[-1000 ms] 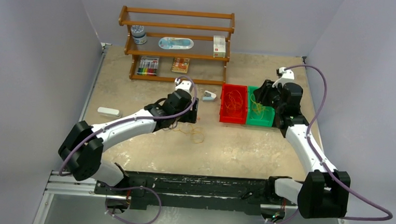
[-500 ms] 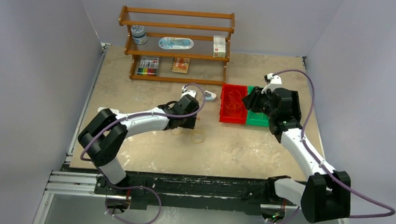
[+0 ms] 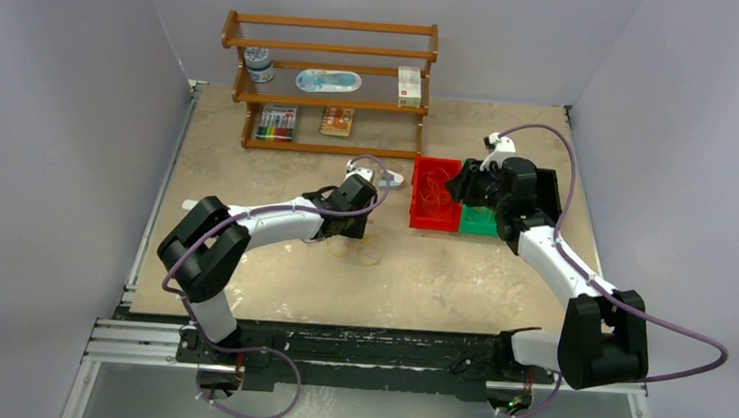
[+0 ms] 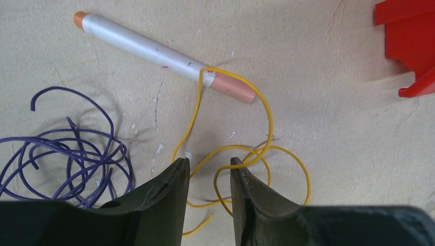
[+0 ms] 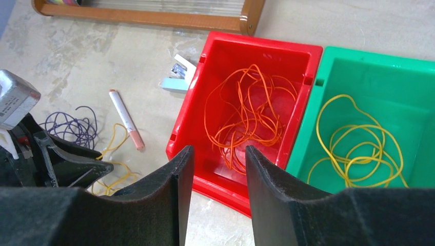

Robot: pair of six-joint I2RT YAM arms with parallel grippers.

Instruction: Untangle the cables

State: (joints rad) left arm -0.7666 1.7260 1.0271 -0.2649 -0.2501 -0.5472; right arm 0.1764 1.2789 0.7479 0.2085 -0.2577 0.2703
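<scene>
On the table, loose yellow cable (image 4: pixel 270 123) loops lie beside a purple cable (image 4: pixel 66 148) bundle. My left gripper (image 4: pixel 208 164) stands low over the yellow loops. Its jaws are open and narrow, with yellow strands running between the fingertips. In the top view it is my left gripper (image 3: pixel 350 229) at the yellow cable (image 3: pixel 368 256). An orange cable (image 5: pixel 251 118) lies in the red bin (image 5: pixel 256 43). Another yellow cable (image 5: pixel 359 148) lies in the green bin (image 5: pixel 379 56). My right gripper (image 5: pixel 218 151) hovers open and empty above the red bin's right side.
A white pen (image 4: pixel 149 48) with a pink tip lies under one yellow loop. A small stapler (image 5: pixel 177 77) sits left of the red bin. The wooden shelf (image 3: pixel 327 80) with small items stands at the back. The red bin (image 3: pixel 434 196) and green bin (image 3: pixel 481 222) sit side by side.
My left arm reached down onto the yellow loops while its jaws narrowed. My right arm swung left from over the green bin to over the red bin.
</scene>
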